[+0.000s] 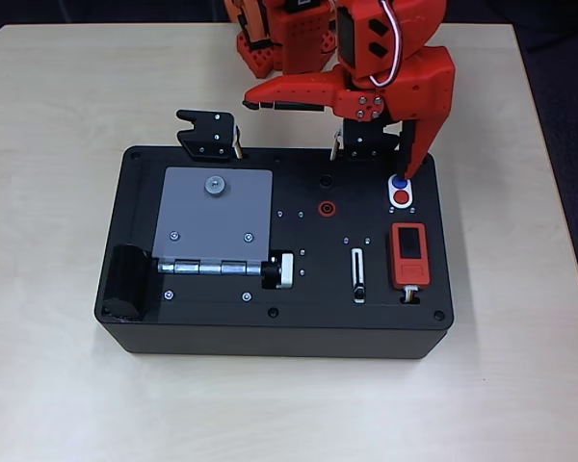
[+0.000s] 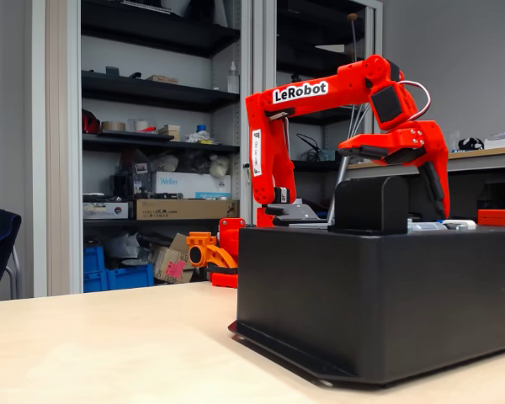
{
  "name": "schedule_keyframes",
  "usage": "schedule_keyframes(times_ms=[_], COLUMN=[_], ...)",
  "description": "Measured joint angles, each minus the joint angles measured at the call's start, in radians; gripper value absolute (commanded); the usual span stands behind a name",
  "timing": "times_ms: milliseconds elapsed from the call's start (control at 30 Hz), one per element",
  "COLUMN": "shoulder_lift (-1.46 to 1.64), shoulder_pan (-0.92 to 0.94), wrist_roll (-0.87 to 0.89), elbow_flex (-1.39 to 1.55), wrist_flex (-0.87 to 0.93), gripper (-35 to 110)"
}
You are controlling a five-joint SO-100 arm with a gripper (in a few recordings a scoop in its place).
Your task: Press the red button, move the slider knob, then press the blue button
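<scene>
**A:** Nearest you in the overhead view is the near edge of the black box (image 1: 270, 337) on the tabletop (image 1: 58, 385). On its top, toward the right, sits the slider knob (image 1: 359, 290), a tiny dark nub at the near end of its narrow white-rimmed slot.

**B:** And the buttons?

**A:** Farther back on the right: the red button (image 1: 402, 198) and the blue button (image 1: 398, 182), touching-close in one white oval, blue on the far side. Your claw (image 1: 407, 166) hangs right at the blue one, tip pointing down. One finger juts out left, so it looks released and holding nothing.

**B:** How will they handle?

**A:** My guess is that the buttons are stiff, flat and shallow, so you press straight down with one fingertip, centred on red, or you'll catch blue. The nub is small, hard and probably slippery; nudge it from the side, along the slot, rather than pinching it.

**B:** The fixed view?

**A:** Low, from the side: the box wall (image 2: 379, 295) hides its top and every control. You see the claw (image 2: 433, 181) pointing down behind the far right of the box. The red arm (image 2: 303, 109) rises behind.
</scene>
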Motion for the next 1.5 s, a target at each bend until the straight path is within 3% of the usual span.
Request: schedule_keyframes(times_ms=[567, 900, 1100, 1233, 1500], shoulder_lift=[0.026, 0.026, 0.04, 0.089, 0.232], shoulder_pan=[0.008, 0.052, 0.071, 0.063, 0.091], wrist_roll=[-0.032, -0.075, -0.094, -0.121, -0.189], elbow_flex=[0.044, -0.115, -0.17, -0.179, -0.112], wrist_flex=[-0.057, 0.086, 0.155, 0.193, 0.181], gripper=[102, 71, 22, 2, 0])
